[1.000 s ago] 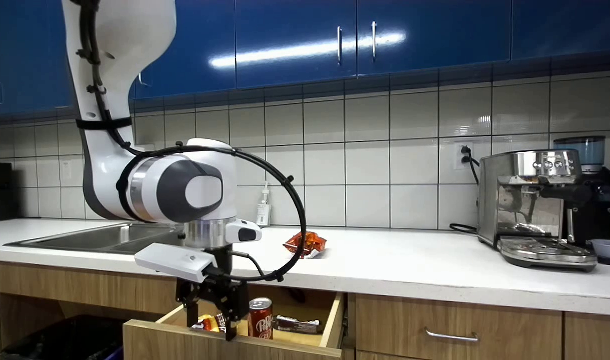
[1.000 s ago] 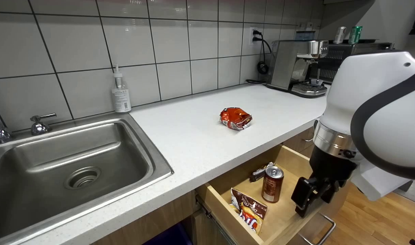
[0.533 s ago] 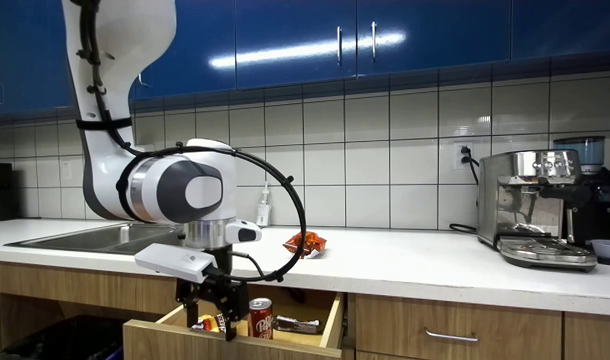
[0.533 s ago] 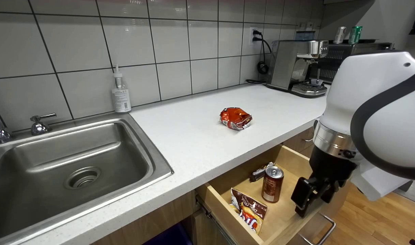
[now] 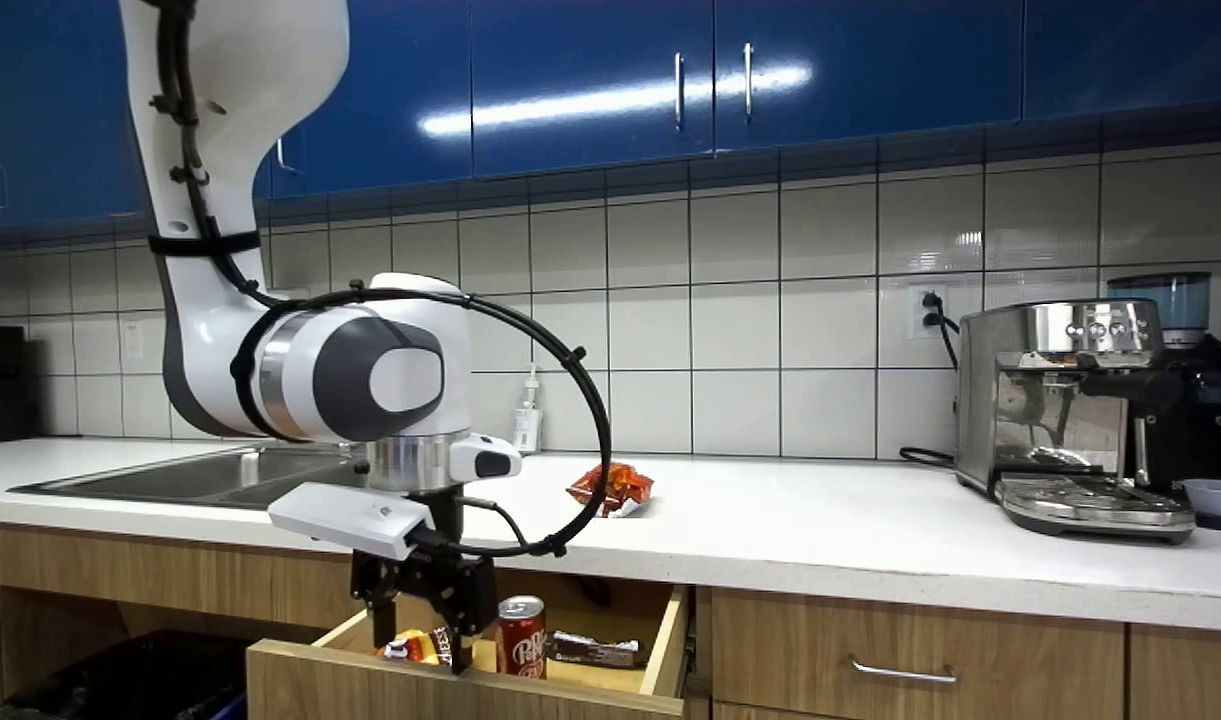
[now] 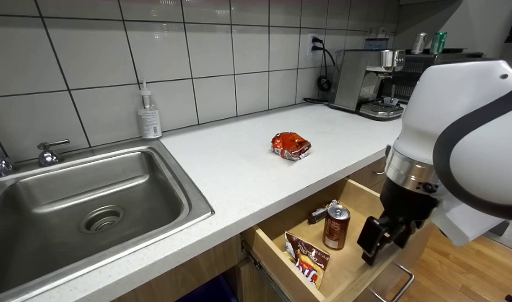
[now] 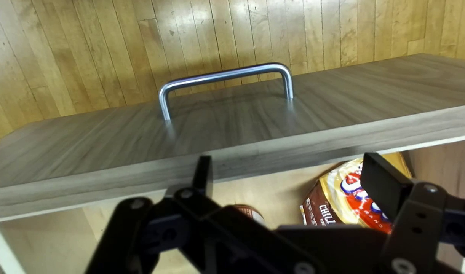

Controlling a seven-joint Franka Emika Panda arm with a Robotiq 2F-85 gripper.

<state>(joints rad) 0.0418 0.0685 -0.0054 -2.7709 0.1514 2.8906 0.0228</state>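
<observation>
1. Gripper, black: fingers spread wide, holding nothing; low at the near panel of the open drawer. Contact with the panel cannot be told.
2. Soda can, dark red: upright in the drawer, right of the gripper in an exterior view; white lettering, partly legible as "Pepp".
3. Snack bag, yellow, red and brown: left in the drawer; "CHILI" and "BRAND" readable.
4. Wrapped bar, dark: right of the can; print too small.
5. Crumpled bag, orange-red: on the white counter; lettering illegible.
</observation>
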